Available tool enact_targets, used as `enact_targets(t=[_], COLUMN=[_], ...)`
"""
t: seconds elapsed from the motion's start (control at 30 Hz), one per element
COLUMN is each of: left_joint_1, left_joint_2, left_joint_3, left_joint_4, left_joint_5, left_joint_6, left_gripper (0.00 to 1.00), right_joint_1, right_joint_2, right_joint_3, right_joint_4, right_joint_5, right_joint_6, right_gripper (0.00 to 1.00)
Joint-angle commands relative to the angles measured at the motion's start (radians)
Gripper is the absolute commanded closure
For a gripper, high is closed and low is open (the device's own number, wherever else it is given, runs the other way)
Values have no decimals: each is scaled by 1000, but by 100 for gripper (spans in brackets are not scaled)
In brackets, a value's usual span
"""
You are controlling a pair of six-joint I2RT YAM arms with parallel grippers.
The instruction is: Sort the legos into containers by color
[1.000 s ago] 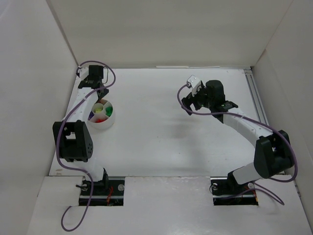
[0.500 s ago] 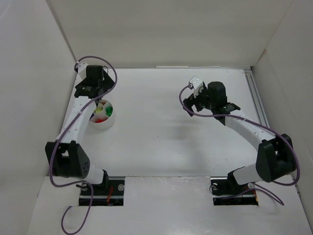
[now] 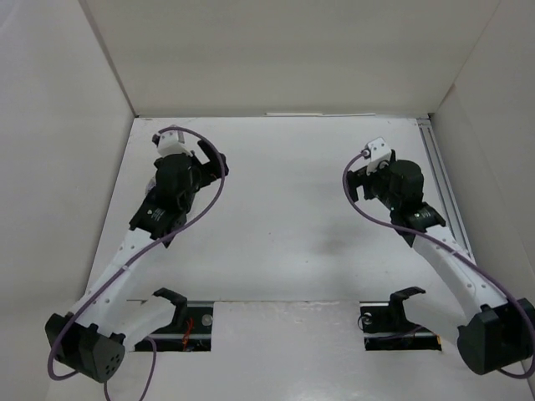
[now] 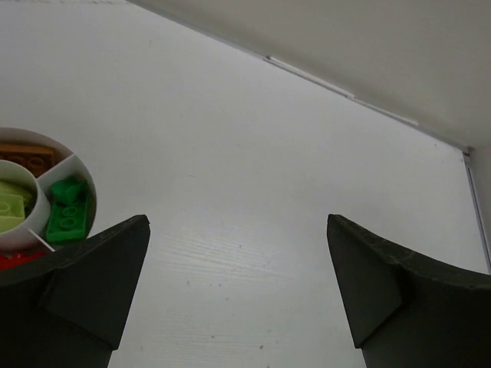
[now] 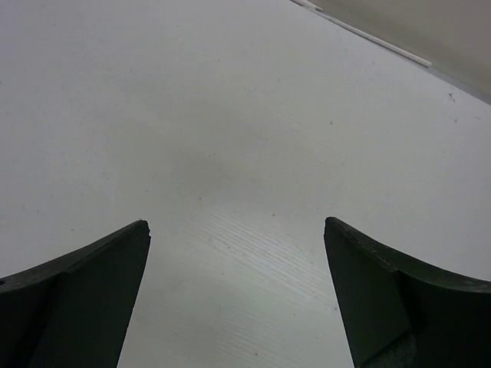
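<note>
Left claw [image 4: 236,226] and right claw [image 5: 236,226] both gape wide, holding nothing. Legos [image 4: 67,216] lie in the divided container [image 4: 86,175] just beside the left claw: green, pale green, orange-brown and red, each apart. No loose brick shows on the table [image 4: 253,153], so sorting looks finished, though the container is partly cropped.

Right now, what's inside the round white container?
Green bricks, pale green bricks, orange-brown bricks and a red sliver, in separate compartments; the rest is hidden by the fingers or off-frame.
</note>
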Motion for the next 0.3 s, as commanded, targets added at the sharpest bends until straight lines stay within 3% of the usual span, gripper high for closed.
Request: enact_targets(t=[0.0, 0.27], left_joint_1=[-58, -148], left_joint_2=[23, 62], left_joint_3=[-38, -47], left_joint_4=[47, 10], left_joint_5=[22, -60], left_joint_6=[33, 24], left_gripper=[1, 1], right_joint_1=[-15, -26], right_joint_2=[-87, -184], right_joint_3=[-57, -115], right_joint_4=[-12, -12], right_joint_5=[73, 41], right_joint_6=[41, 63], right_gripper=[0, 0])
